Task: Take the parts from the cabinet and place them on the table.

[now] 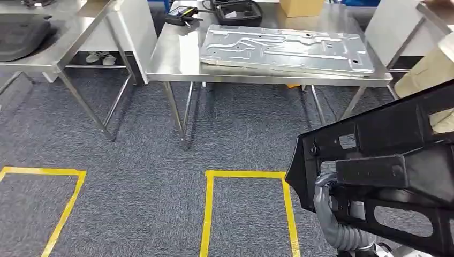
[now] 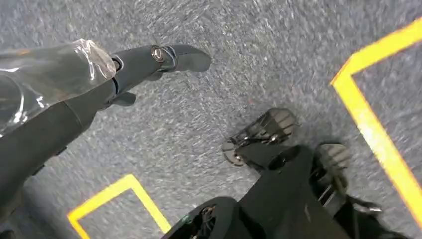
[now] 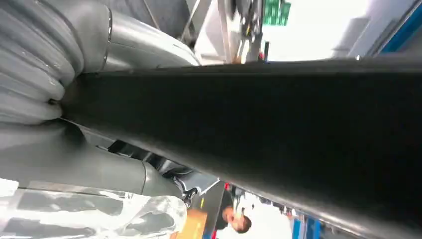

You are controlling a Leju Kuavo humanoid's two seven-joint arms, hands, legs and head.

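Your right hand [image 1: 334, 214] is wrapped around a large black plastic part [image 1: 385, 160], grey fingers curled on its lower edge; the part is flat with cut-out openings, held above the carpet short of the steel table [image 1: 176, 59]. Your left hand [image 2: 144, 67] hangs with fingers apart, holding nothing.

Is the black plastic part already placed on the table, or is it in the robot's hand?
In the hand: the right hand grips the black part above the carpet, short of the steel table.
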